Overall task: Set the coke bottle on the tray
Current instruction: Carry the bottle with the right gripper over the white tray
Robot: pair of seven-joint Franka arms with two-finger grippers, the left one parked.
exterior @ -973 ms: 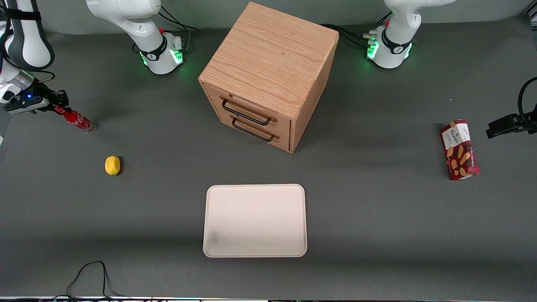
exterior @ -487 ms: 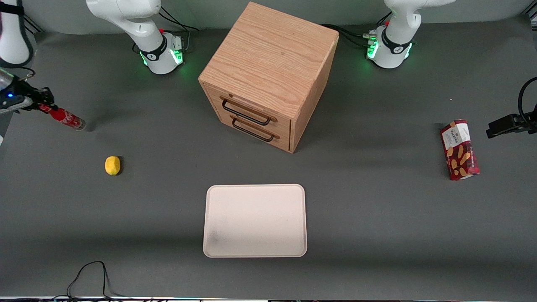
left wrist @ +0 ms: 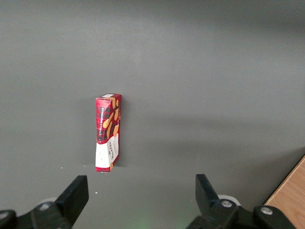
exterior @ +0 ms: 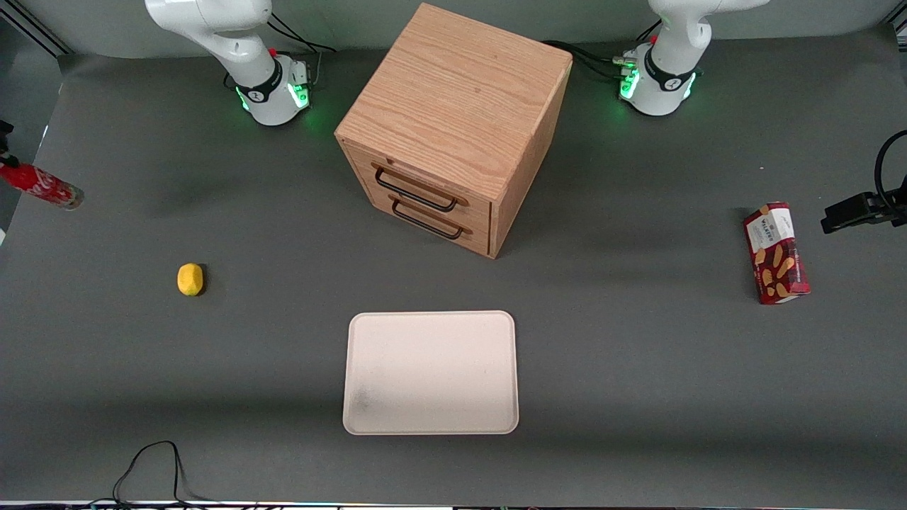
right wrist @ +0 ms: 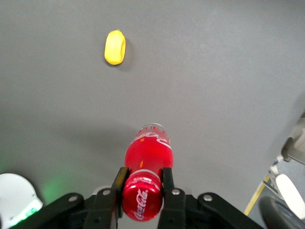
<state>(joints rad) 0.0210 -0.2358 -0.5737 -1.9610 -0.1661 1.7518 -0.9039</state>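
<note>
Gripping the coke bottle (right wrist: 147, 160) by its neck, hand (right wrist: 142, 183) aloft at the working arm's table end, well apart from the tray (exterior: 431, 372).

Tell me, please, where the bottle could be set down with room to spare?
The tray is entirely bare. Open table lies between it and the lemon, and between it and the snack box. The gripper holds the coke bottle past the table's working-arm end.

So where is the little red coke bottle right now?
The coke bottle is held by its neck in the gripper, lifted above the table at the working arm's end, with the yellow lemon its nearest neighbour and the tray well away.
</note>
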